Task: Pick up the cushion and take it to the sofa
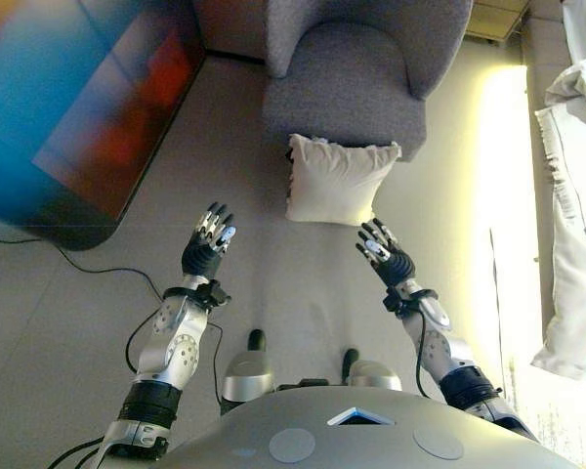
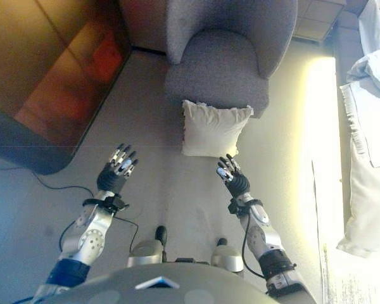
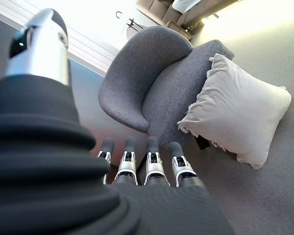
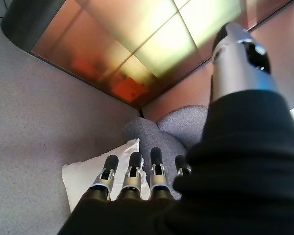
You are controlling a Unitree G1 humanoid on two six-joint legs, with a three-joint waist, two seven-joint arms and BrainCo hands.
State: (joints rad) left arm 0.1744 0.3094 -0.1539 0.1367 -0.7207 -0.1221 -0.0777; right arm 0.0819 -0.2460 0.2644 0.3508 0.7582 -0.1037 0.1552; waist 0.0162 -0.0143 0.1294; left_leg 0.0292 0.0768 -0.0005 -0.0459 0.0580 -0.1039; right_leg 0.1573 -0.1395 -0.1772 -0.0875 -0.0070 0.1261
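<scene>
White cushion [image 1: 337,181] leans on armchair [image 1: 356,83], beyond left hand [image 1: 207,244] and right hand [image 1: 384,254], fingers spread

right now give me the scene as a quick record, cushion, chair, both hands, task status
cushion: cream cushion on the floor, leaning against the front of the chair
chair: grey armchair, seat bare
left hand: left hand open, short of the cushion, holding nothing
right hand: right hand open, near the cushion's lower corner, contact unclear
status: cushion not yet picked up
</scene>
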